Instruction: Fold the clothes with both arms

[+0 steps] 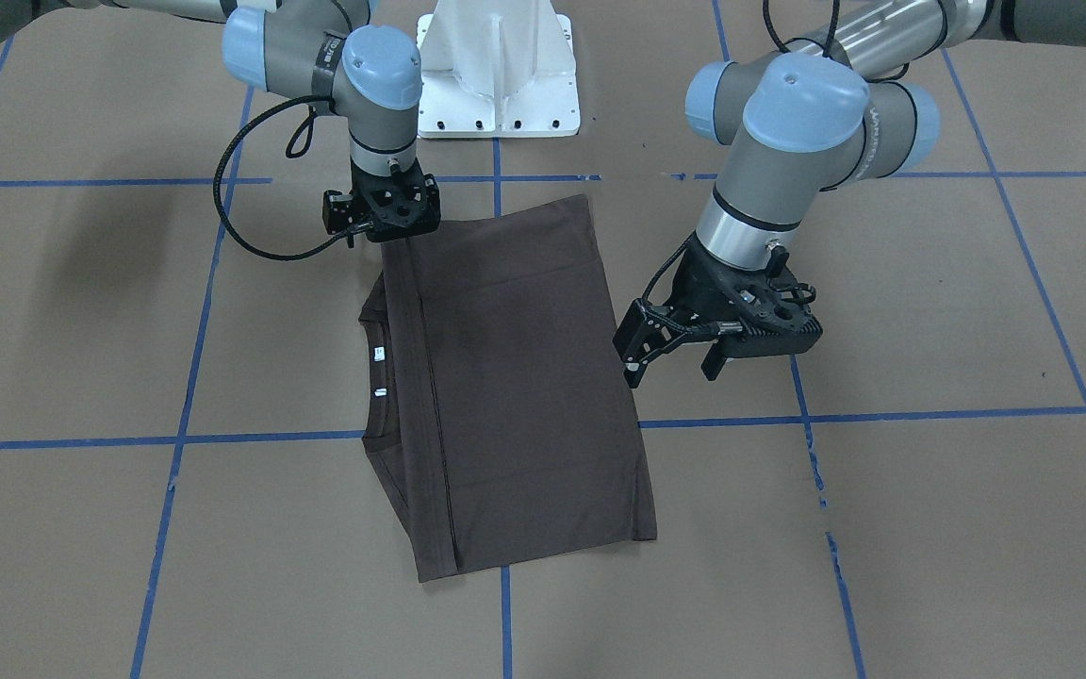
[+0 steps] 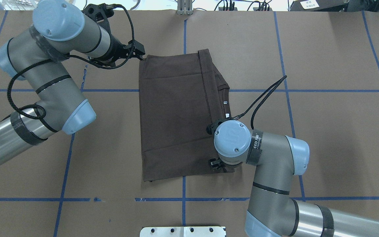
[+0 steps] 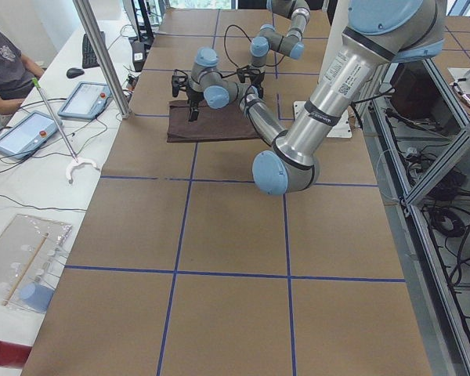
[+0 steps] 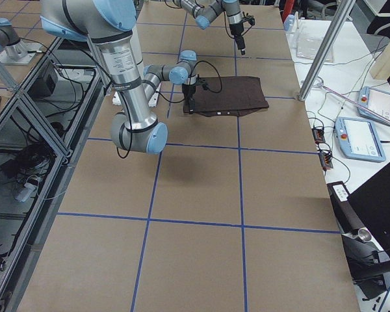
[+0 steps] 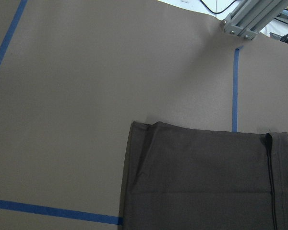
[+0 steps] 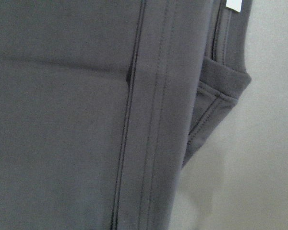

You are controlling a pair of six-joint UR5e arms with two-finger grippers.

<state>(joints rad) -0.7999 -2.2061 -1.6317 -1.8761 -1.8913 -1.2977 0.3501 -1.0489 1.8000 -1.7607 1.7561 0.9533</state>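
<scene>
The left end effector (image 1: 672, 366) is hovering with its fingers spread apart, holding nothing. It is just off the left side of the T-shirt (image 2: 176, 115), up by the corner nearest the far edge of the worktop (image 2: 324, 131). The shirt is lying flat around the middle of the worktop, already folded into a rectangle. Its long axis is running from the robot's edge to the far edge, and the collar (image 1: 375, 377) is peeking out on the robot's right. The right end effector (image 1: 383, 212) is sitting low at the shirt's right corner nearest the robot. Its fingers are apart, not pinching cloth. Each arm is standing nearest one of two diagonally opposite corners, so the coming fold is likely lying across that long axis.
</scene>
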